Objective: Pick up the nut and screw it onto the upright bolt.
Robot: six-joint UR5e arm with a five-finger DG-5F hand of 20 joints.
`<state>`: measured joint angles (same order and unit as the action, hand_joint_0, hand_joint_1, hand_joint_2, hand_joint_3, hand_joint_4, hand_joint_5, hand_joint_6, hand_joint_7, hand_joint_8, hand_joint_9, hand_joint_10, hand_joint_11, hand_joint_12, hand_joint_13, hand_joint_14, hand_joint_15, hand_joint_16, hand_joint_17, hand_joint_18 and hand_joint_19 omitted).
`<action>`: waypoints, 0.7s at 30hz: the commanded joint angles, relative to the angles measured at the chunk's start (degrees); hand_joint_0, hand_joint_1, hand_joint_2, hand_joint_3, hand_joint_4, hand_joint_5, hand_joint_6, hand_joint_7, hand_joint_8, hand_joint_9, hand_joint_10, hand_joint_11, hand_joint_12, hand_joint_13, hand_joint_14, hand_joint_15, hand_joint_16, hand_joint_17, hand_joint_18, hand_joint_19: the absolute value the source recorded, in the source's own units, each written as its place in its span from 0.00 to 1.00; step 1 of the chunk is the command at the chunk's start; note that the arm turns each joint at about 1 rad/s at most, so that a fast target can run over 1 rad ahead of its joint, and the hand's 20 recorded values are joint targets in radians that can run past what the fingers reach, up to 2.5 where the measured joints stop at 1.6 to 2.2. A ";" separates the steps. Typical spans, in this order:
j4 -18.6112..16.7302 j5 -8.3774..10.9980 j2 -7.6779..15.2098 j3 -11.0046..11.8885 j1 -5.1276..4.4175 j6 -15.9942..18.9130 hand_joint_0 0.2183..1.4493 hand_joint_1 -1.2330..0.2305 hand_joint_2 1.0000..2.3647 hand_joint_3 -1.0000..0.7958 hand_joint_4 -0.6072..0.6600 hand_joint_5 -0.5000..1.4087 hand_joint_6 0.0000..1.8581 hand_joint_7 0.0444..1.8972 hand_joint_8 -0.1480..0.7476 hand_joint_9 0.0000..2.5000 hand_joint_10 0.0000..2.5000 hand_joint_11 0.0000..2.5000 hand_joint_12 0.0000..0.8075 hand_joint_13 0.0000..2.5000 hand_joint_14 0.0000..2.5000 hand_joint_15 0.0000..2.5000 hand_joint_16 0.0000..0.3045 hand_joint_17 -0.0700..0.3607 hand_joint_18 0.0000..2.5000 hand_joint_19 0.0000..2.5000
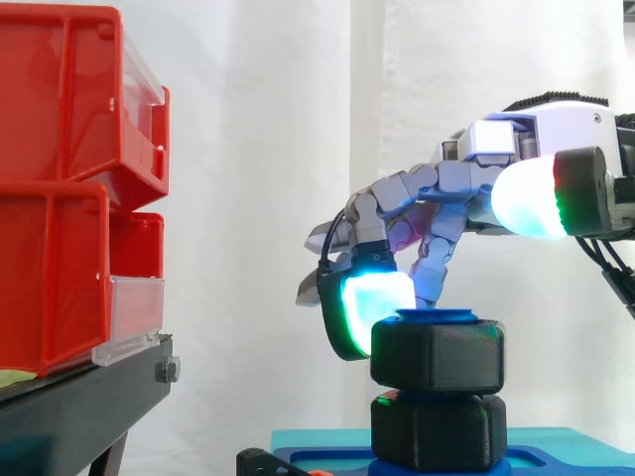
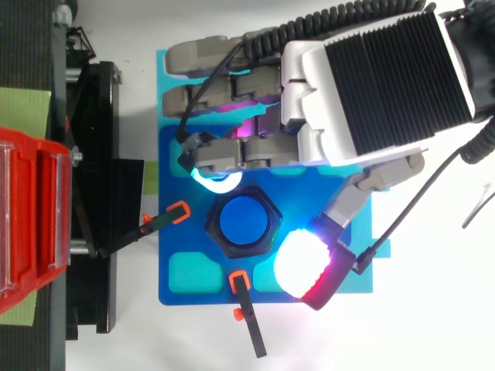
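Note:
The black hex nut (image 1: 437,355) (image 2: 224,239) sits on the upright blue bolt (image 2: 244,219), whose flat top (image 1: 437,316) shows just above it. A second black hex block (image 1: 437,428) lies under the nut at the bolt's foot. My hand (image 2: 371,85) (image 1: 446,188) reaches over the bolt from the right, fingers curled down. One glowing cyan fingertip (image 1: 375,295) (image 2: 216,182) presses the nut's left side. The thumb pad (image 1: 536,196) (image 2: 303,261), glowing white with red and green, hangs to the nut's right and higher, apart from it.
The bolt stands on a blue base (image 2: 186,263) over a teal plate (image 2: 166,69). Two orange-tipped black clamps (image 2: 179,210) (image 2: 240,280) grip the base. Red bins (image 1: 60,198) on a black stand (image 1: 79,397) rise to the left.

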<state>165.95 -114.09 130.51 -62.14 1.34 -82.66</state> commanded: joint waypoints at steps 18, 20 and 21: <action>1.92 -2.80 -0.08 3.17 1.82 0.13 0.21 0.76 0.00 0.28 0.57 0.31 0.27 0.75 0.42 0.64 0.00 0.00 0.34 0.36 0.00 0.00 0.12 0.35 0.27 0.01; 3.33 -2.98 -0.08 4.31 2.08 0.13 0.21 0.76 0.00 0.28 0.58 0.30 0.27 0.73 0.43 0.62 0.00 0.00 0.35 0.36 0.00 0.00 0.12 0.35 0.27 0.01; 4.20 -2.98 -0.08 5.10 2.26 0.13 0.21 0.76 0.00 0.28 0.58 0.30 0.27 0.72 0.43 0.61 0.00 0.00 0.35 0.35 0.00 0.00 0.12 0.35 0.27 0.01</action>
<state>168.19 -116.71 130.43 -58.92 3.20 -82.51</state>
